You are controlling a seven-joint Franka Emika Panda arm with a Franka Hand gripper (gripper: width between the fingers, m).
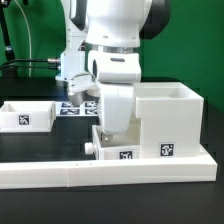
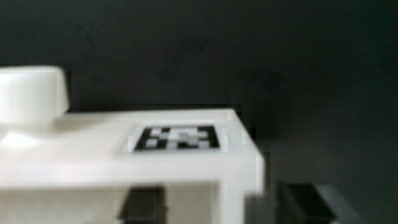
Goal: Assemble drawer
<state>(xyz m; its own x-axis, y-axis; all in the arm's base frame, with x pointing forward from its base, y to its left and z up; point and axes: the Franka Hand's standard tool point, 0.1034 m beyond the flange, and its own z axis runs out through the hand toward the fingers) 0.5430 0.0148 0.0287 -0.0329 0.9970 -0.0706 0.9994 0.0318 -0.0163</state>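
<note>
The tall white housing (image 1: 168, 112) stands at the exterior view's right, against the low border wall. A small tray (image 1: 118, 148) with a tag and a knob (image 1: 90, 148) sits right beside the housing on its left. My gripper (image 1: 112, 126) is down on this tray. In the wrist view my fingers (image 2: 151, 205) straddle the tray's wall (image 2: 187, 170) near its tag (image 2: 178, 137) and knob (image 2: 32, 95), opening around it. A second tray (image 1: 28, 113) rests at the exterior view's left.
The low white L-shaped border wall (image 1: 110, 173) runs along the front. The marker board (image 1: 80, 106) lies behind the arm. Cables hang at the back left over the black table.
</note>
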